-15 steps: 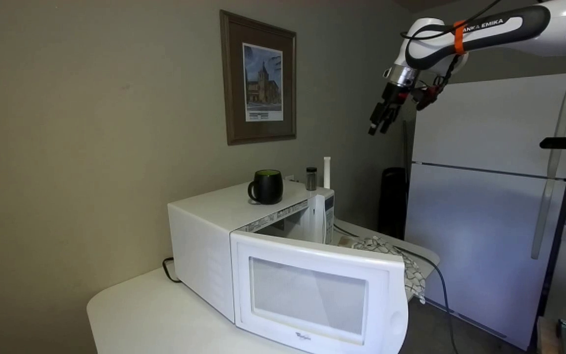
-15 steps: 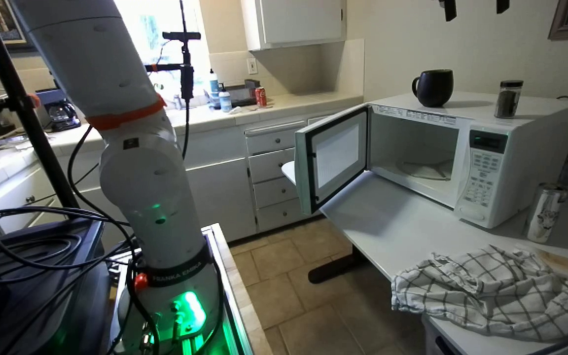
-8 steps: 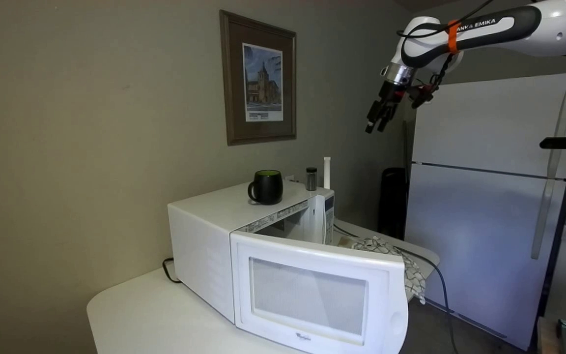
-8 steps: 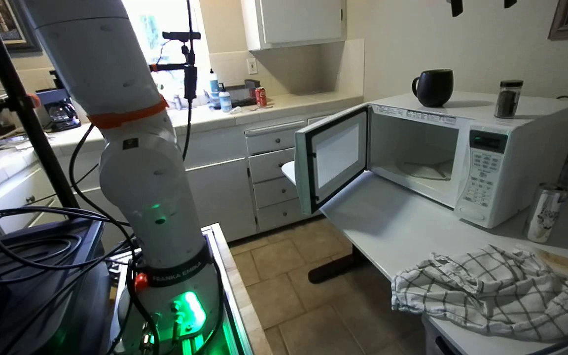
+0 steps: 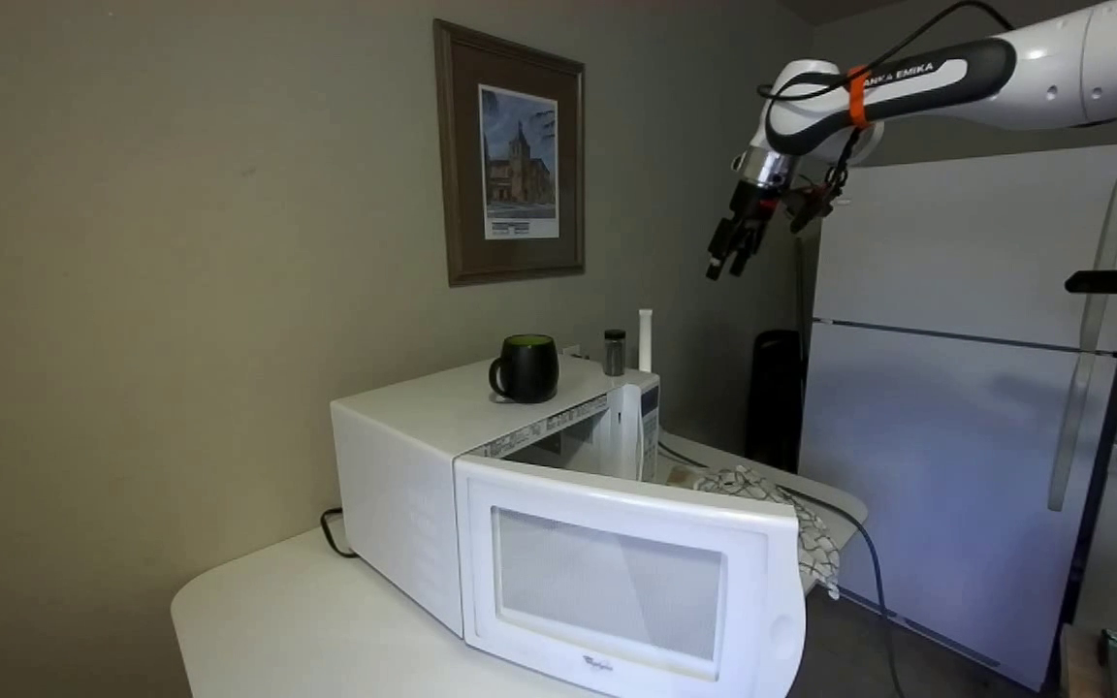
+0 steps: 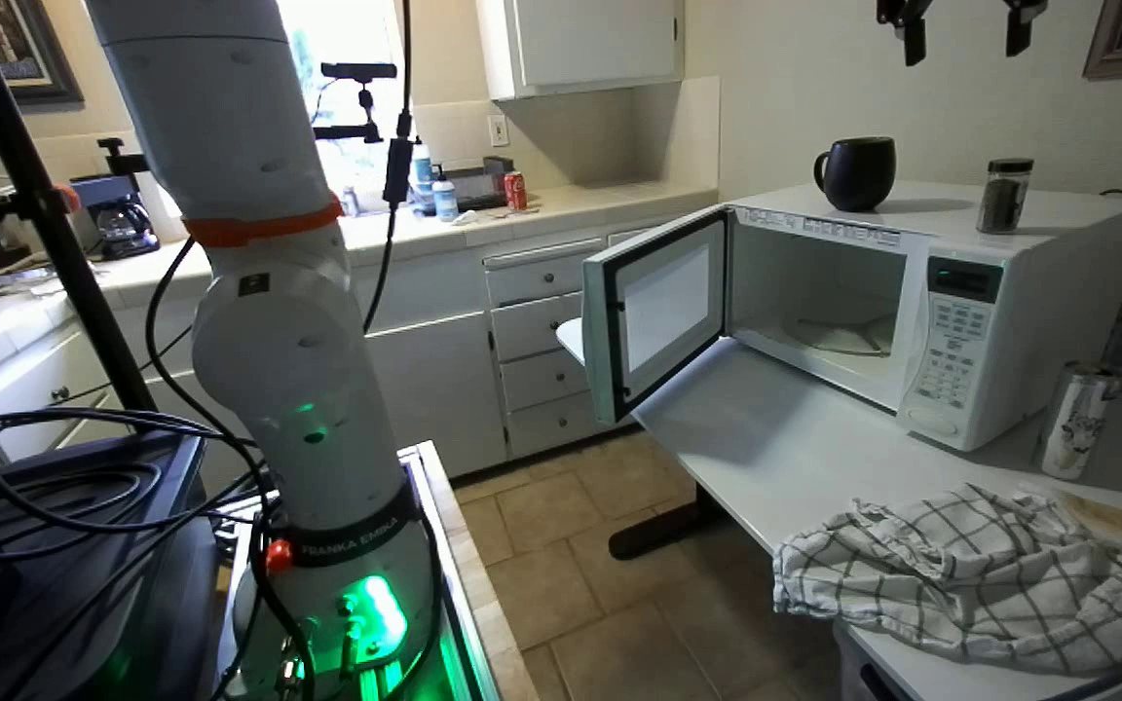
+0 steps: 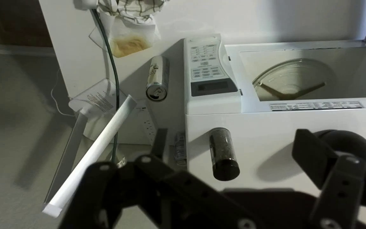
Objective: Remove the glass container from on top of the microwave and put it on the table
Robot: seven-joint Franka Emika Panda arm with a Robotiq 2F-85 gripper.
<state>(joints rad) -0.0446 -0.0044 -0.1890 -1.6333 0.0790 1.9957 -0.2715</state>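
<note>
The glass container is a small clear jar with a dark lid and dark contents. It stands upright on top of the white microwave (image 6: 1067, 282), near the front corner above the control panel, and shows in both exterior views (image 5: 615, 357) (image 6: 1001, 202) and in the wrist view (image 7: 222, 148). My gripper (image 5: 725, 268) is open and empty, in the air above the microwave's height. In an exterior view only its fingertips (image 6: 966, 41) show at the top edge. In the wrist view the jar appears between the spread fingers (image 7: 233, 149), apart from them. The white table (image 6: 775, 477) bears the microwave.
A black mug (image 6: 858, 175) stands on the microwave beside the jar; the right finger partly covers it in the wrist view. The microwave door (image 5: 617, 582) hangs open. A can (image 6: 1077, 424), a checked cloth (image 6: 970, 574), a cable (image 7: 111, 66) and a white upright bar (image 7: 91, 156) are nearby.
The arm has moved toward the microwave. My gripper has shifted left and ends lower in an exterior view, with its fingertips showing more. The jar, mug and microwave have not moved.
</note>
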